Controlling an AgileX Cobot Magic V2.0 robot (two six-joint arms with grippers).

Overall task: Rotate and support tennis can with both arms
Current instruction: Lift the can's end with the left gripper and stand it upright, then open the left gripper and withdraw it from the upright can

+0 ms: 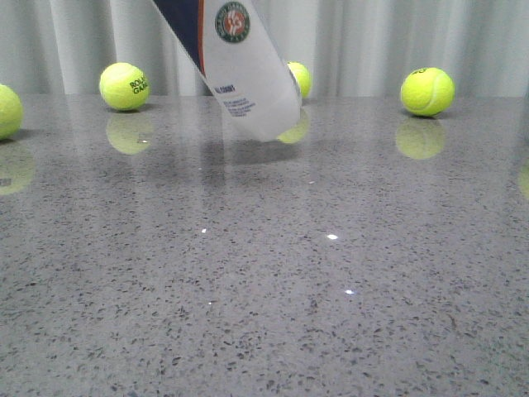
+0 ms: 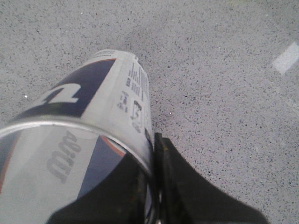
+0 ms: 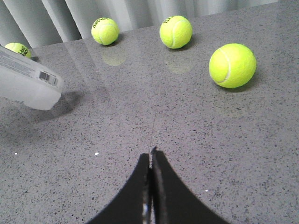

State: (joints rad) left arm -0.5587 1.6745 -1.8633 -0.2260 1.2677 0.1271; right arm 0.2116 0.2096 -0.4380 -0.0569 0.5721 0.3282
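The tennis can (image 1: 240, 66) is a whitish tube with a navy and orange label and a round logo. It hangs tilted in the front view, upper end out of frame at top left, lower end just above the table. In the left wrist view my left gripper (image 2: 152, 149) is shut on the can (image 2: 103, 102) at its metal rim, with one finger inside the open mouth and one outside. My right gripper (image 3: 150, 156) is shut and empty, low over the table. The can's closed end with the barcode (image 3: 25, 81) lies off to its side, well apart. Neither gripper shows in the front view.
Several yellow-green tennis balls lie on the grey speckled table (image 1: 331, 289): one at back left (image 1: 124, 86), one at back right (image 1: 427, 91), one behind the can (image 1: 299, 78), one at the left edge (image 1: 4, 110). The nearest ball to the right gripper (image 3: 232, 65) lies ahead of it. A curtain hangs behind.
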